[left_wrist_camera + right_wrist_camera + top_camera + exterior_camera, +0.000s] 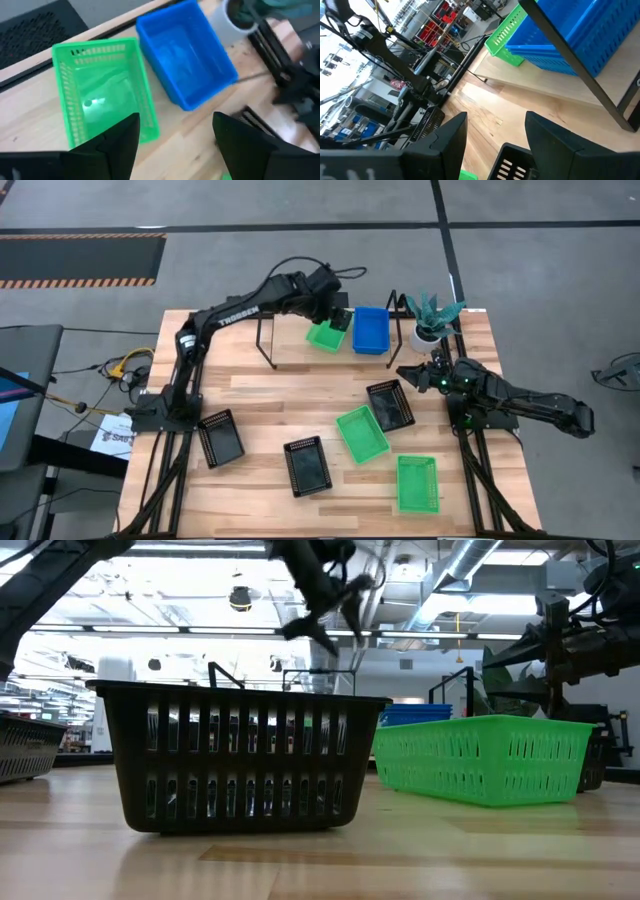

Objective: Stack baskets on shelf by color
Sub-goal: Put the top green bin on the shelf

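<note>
Above the shelf (300,332) at the far side of the table (260,395), my left tool (340,318) hangs with fingers spread wide, holding nothing. Right under it a green basket (324,335) sits on the shelf, turned a bit askew, with the blue basket (370,329) just beside it toward the white plant pot (428,335); from the left wrist view the two look near each other, can't tell if they touch. My right tool (416,373) waits near the table's right edge, just in front of the pot, fingers also wide and empty, close to a black basket (390,404). Still down on the table: two more green baskets, one mid-table (362,433) and one near the front right (417,483), plus two more black ones, front centre (307,466) and front left (221,437). I see one blue stack only, can't tell how many are nested in it.
</note>
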Controlling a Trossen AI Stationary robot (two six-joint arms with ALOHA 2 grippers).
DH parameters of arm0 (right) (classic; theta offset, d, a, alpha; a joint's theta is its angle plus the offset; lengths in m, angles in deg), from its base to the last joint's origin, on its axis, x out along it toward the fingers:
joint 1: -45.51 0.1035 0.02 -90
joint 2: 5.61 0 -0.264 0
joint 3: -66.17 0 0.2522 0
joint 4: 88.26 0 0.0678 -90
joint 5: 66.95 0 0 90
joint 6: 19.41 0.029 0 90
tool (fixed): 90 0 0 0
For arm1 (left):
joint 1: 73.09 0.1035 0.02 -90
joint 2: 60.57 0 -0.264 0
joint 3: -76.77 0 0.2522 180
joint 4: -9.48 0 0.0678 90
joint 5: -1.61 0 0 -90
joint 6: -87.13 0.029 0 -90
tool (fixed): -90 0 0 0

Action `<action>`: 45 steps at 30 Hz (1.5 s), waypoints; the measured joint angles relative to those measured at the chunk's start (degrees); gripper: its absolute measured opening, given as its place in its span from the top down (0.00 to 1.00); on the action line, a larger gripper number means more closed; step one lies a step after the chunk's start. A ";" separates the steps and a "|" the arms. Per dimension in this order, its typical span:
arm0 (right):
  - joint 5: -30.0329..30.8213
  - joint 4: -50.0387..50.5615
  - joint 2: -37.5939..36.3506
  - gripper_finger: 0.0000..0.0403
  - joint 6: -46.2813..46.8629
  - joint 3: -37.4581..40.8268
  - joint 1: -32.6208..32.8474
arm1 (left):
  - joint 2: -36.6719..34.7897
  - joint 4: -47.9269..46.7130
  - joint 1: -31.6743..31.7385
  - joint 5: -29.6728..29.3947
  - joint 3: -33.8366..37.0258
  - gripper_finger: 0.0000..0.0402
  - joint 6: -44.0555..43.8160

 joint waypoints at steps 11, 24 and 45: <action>-0.75 0.21 0.00 0.44 -1.59 -0.02 0.00 | 0.52 -13.62 -6.88 -11.22 3.56 0.41 6.98; -1.16 0.26 0.00 0.44 -3.12 -0.02 0.00 | 0.42 5.67 -0.97 -0.48 17.31 0.41 33.06; -1.49 0.26 -0.01 0.44 -3.22 -0.02 0.00 | 0.42 18.94 -0.82 5.28 23.72 0.41 28.45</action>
